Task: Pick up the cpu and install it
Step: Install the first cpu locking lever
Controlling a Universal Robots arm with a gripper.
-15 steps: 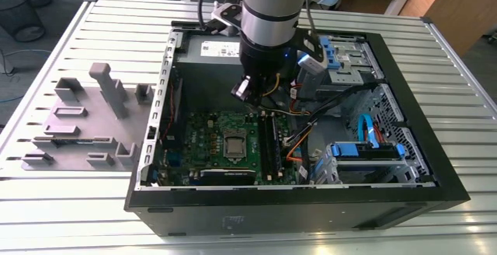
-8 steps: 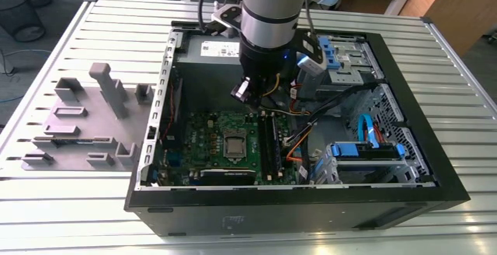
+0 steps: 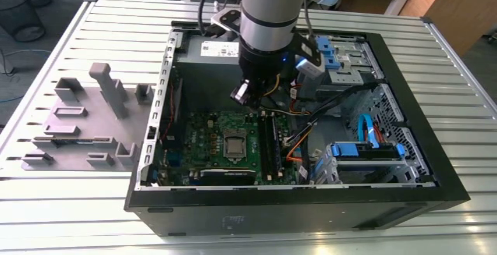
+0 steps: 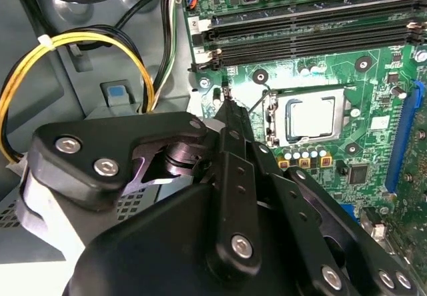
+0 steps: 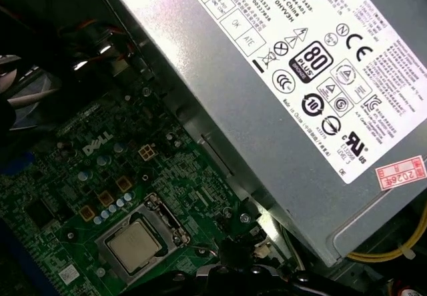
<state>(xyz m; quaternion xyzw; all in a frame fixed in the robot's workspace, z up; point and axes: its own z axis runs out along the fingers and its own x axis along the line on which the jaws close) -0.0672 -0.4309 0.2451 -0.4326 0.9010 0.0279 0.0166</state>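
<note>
In the exterior view, the cpu lies flat in its socket on the green motherboard, inside the open PC case that rests on the slatted desk. The arm comes down from twelve o'clock, and its tool hangs above the board, just at twelve o'clock of the chip and clear of it. Close by at nine o'clock of the case sits a set of grey holder blocks.

In the second wrist view, the tool points toward the cpu, which sits at about three o'clock of the fingertips, inside the dark socket frame. The black fingers lie pressed together to a single narrow tip, so the tool is closed with nothing between them and touches nothing. Memory slots run past the socket, and yellow cables loop beside the tool's body.

In the first wrist view, the cpu shows its pale metal top in the socket, with the grey power supply filling the side toward two o'clock.

I judge the chip light, stiff and thin, with a smooth lid that would slip under a careless pinch. Its underside and the socket look fragile, so the outer edges are the place to hold it, level and gently.
</note>
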